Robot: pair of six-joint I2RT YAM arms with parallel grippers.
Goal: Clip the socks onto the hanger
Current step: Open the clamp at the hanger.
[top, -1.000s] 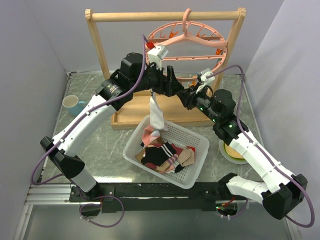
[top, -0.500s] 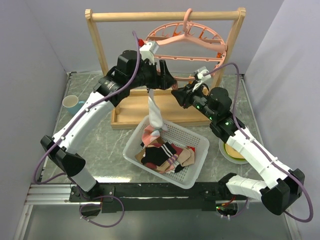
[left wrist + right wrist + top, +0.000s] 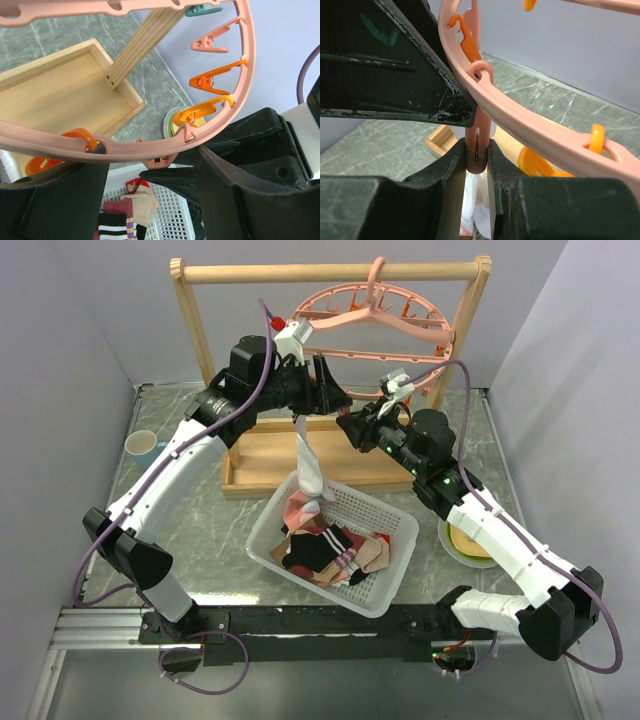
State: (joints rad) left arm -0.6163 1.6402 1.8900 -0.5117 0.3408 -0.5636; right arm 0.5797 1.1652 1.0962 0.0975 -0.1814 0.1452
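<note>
The salmon-pink ring hanger (image 3: 441,336) hangs by its hook from the wooden rack. My left gripper (image 3: 328,388) is open, and its fingers straddle the ring's front rim (image 3: 240,75). My right gripper (image 3: 350,426) is shut on a pink clip (image 3: 477,145) dangling from the ring (image 3: 530,130). A white sock (image 3: 310,465) hangs from the ring's front edge into the basket. Its top is hidden behind the grippers. White fabric (image 3: 475,212) shows just below the pinched clip. Several socks (image 3: 330,550), striped, tan and black, lie in the basket; some also show in the left wrist view (image 3: 142,202).
The white mesh basket (image 3: 404,570) stands in front of the wooden rack (image 3: 330,273) and its tray base (image 3: 255,455). A teal cup (image 3: 147,447) is at the left. A yellow-green plate (image 3: 466,546) is at the right. Orange clips (image 3: 210,82) dangle along the ring.
Both grippers have shifted slightly left at the ring's front rim. The white sock still hangs in the same place.
</note>
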